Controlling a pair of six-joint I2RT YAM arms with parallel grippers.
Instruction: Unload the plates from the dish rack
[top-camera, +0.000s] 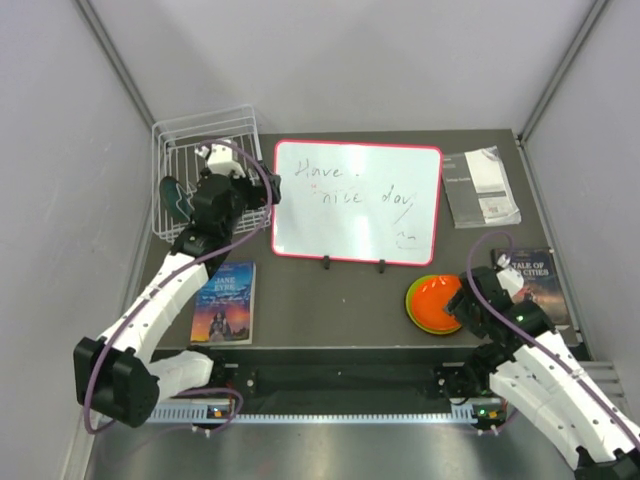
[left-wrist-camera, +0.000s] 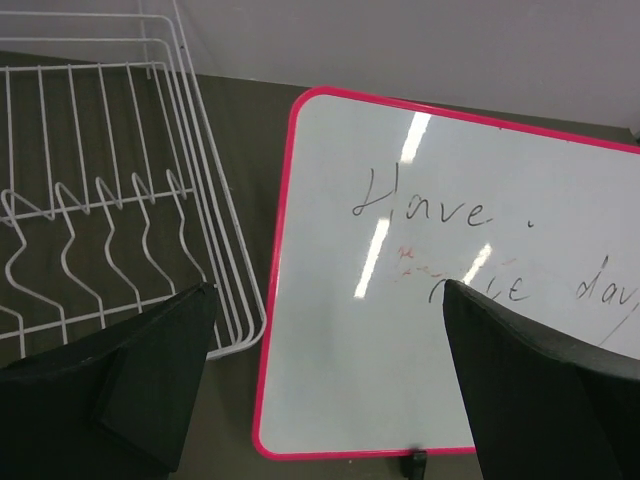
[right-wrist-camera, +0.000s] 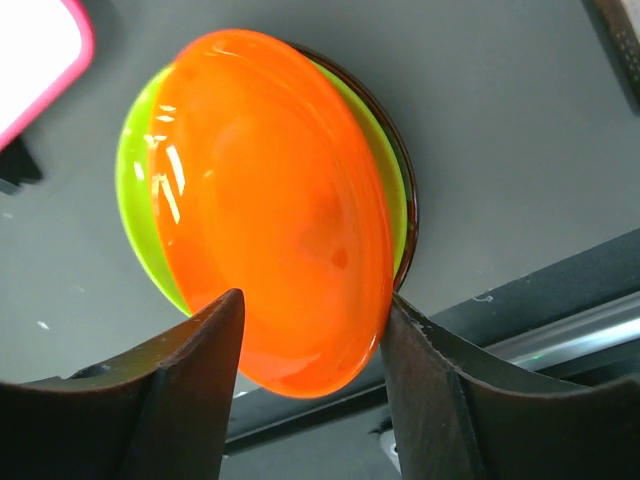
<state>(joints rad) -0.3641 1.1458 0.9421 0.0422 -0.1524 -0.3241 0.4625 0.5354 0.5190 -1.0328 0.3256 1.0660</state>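
Orange plate (right-wrist-camera: 270, 210) rests on lime plate (right-wrist-camera: 136, 185), rim between the parted right jaws

You'll see a red-framed whiteboard (top-camera: 357, 202) in the middle of the dark surface (top-camera: 330, 320), with "Have nice day" handwritten on it and two small black clips (top-camera: 325, 264) at its near edge. A Jane Eyre paperback (top-camera: 224, 302) lies near left, a Tale of Two Cities book (top-camera: 540, 285) near right, and a grey-and-white booklet (top-camera: 481, 186) far right.
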